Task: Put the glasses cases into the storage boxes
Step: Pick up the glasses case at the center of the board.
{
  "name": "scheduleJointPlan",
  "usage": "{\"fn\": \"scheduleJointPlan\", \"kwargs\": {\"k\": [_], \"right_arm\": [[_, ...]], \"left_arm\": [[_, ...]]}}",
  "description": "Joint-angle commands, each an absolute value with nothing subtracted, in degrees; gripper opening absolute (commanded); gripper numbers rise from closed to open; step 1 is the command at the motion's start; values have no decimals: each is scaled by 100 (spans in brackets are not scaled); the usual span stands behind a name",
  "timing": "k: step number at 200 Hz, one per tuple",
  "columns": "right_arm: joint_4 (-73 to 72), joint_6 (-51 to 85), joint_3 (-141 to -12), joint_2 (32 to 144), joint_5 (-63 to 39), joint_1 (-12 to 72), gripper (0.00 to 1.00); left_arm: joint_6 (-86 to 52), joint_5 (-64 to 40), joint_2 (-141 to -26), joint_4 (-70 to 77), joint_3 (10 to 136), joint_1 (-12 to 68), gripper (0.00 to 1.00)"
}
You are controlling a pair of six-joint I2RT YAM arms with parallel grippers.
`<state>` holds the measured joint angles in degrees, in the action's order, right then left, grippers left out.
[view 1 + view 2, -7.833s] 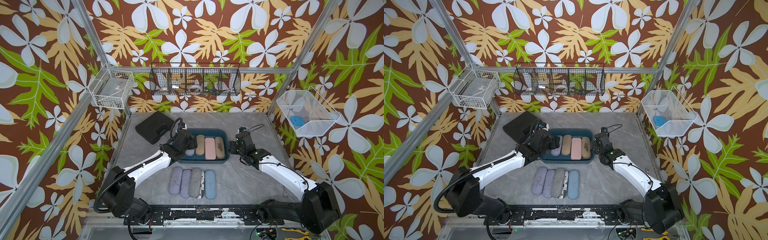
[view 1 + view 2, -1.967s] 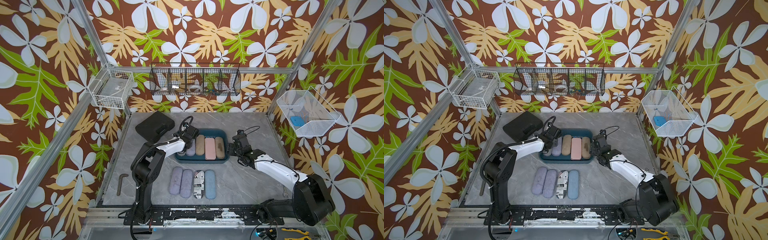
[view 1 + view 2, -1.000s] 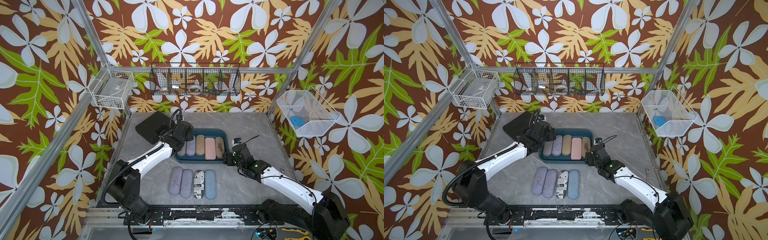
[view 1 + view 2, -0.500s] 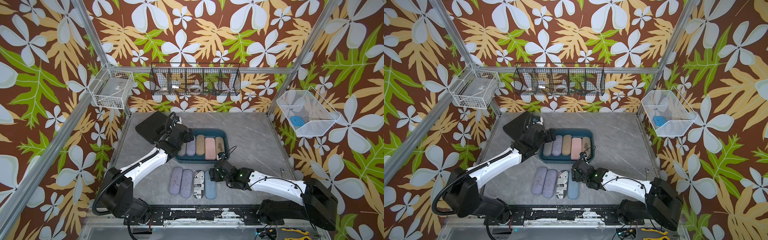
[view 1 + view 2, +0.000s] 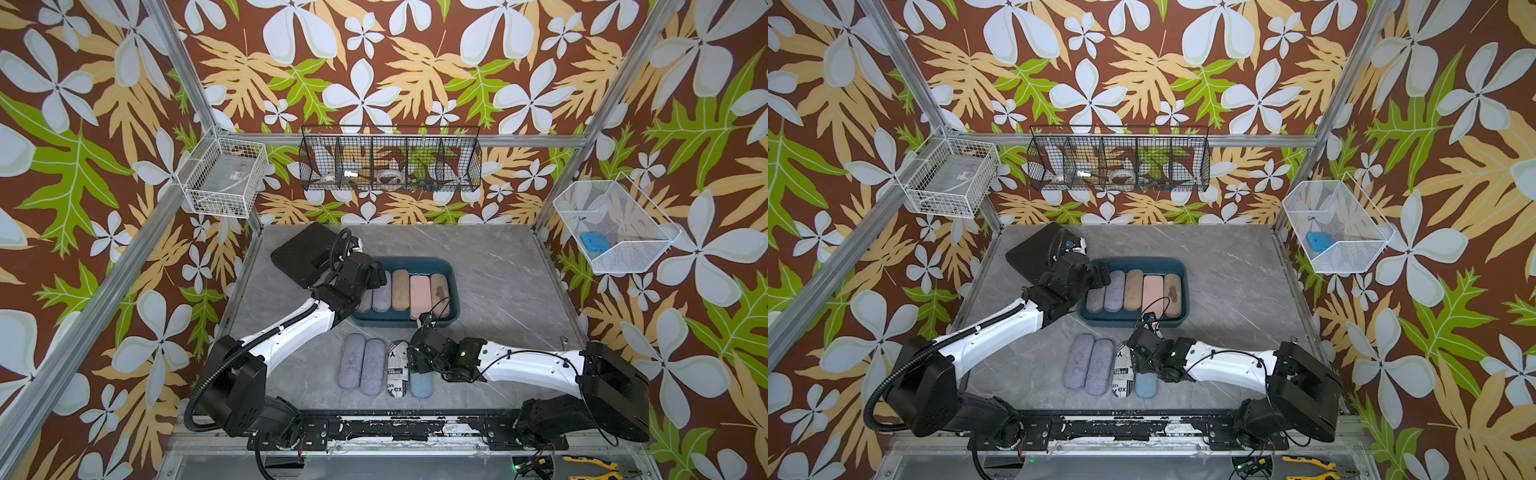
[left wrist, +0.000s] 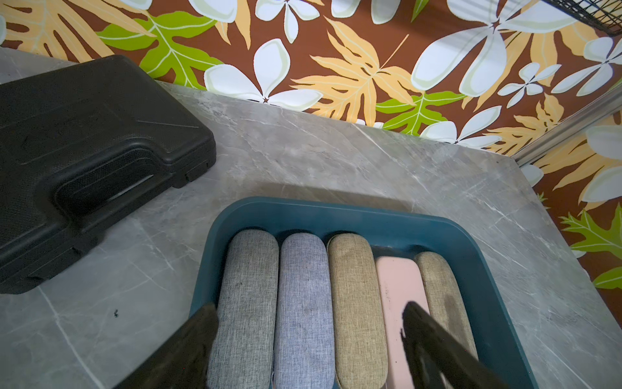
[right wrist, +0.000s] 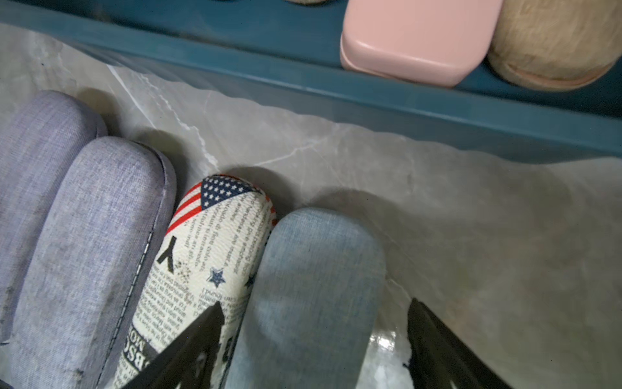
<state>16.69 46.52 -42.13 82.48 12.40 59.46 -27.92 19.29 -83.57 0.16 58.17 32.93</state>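
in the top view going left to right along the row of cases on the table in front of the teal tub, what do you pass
first lavender case → second lavender case → newspaper-print case → light blue case, its far end under the right gripper

In both top views the whole surface [image 5: 498, 270] is looked down on steeply from high above its front edge, toward the back wall [image 5: 374, 62]; almost the same scene is shared. From the left wrist, the tub [image 6: 336, 210] and black case [image 6: 84, 134] are seen closely, facing that wall. From the right wrist, the printed case [image 7: 208, 256] is seen very closely, with the tub's front edge beyond it. The pink case [image 6: 397, 283] is shared by both wrist views.
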Motion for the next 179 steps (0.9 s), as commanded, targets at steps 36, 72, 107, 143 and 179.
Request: {"fn": "scheduleJointPlan", "kwargs": {"k": [36, 72, 107, 143, 179], "right_arm": [[1960, 4693, -4341, 8514, 1179, 5974, 80], [1986, 4635, -4401, 8633, 1110, 5985, 78], [2090, 4531, -4535, 8882, 1043, 5990, 79], [2157, 4492, -4621, 9045, 1036, 6007, 79], [2268, 4447, -4720, 9193, 1073, 6038, 68]], "left_arm": [[-2708, 1925, -8384, 114, 5835, 3278, 87], [-2707, 1931, -8420, 105, 5835, 3278, 87], [-2707, 1944, -8481, 73, 5859, 3278, 86], [-2689, 1999, -8506, 44, 5867, 3278, 86], [-2681, 2012, -8558, 35, 5879, 3278, 86]]}}
